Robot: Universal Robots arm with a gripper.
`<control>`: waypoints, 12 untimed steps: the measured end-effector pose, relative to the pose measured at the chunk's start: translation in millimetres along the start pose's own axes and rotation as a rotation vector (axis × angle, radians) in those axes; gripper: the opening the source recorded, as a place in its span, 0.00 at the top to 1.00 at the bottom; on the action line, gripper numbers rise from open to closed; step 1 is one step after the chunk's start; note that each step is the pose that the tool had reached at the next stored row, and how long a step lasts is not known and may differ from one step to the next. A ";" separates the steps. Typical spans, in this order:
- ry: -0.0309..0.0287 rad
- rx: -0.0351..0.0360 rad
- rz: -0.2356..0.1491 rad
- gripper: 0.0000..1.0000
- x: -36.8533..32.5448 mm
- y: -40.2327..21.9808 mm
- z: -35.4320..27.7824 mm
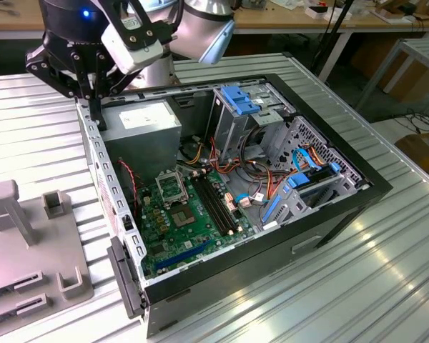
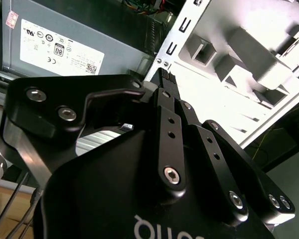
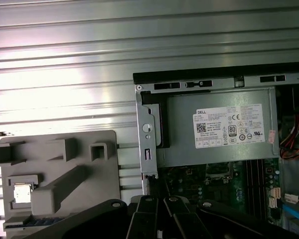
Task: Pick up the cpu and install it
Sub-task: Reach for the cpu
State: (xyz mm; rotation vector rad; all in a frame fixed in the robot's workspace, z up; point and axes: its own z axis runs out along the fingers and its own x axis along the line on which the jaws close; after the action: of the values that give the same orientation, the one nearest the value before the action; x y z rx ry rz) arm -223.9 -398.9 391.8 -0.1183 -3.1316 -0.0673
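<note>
The cpu [image 3: 22, 192] is a small silver-grey square lying in a pocket of the grey fixture [image 3: 84, 199] on the table beside the open computer case, seen in the first wrist view. My gripper [image 1: 98, 120] hangs above the case's back corner on the exterior view's left, over the metal side wall, next to the power supply [image 1: 139, 123]. Its fingers [image 2: 165, 79] are closed together with nothing between them. The silver-framed socket [image 1: 173, 187] sits on the green board [image 1: 164, 236] inside the case, lower than the gripper and apart from it.
The case [image 1: 329, 214] holds long black memory slots [image 1: 216, 204], blue drive brackets [image 1: 243, 98] and bundles of cables [image 1: 254, 171]. The grey fixture [image 1: 28, 250] has upright posts and blocks. The ribbed metal table [image 1: 386, 286] surrounds both.
</note>
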 end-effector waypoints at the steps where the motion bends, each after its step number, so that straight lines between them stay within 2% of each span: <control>1: 0.0000 0.0000 0.000 0.89 0.6 0.0 0.0; 12: 0.0000 0.0000 0.000 0.89 10.2 -0.8 0.1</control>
State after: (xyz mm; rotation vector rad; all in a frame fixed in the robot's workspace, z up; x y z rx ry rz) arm -234.2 -398.8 391.8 -0.1185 -3.1316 -0.0673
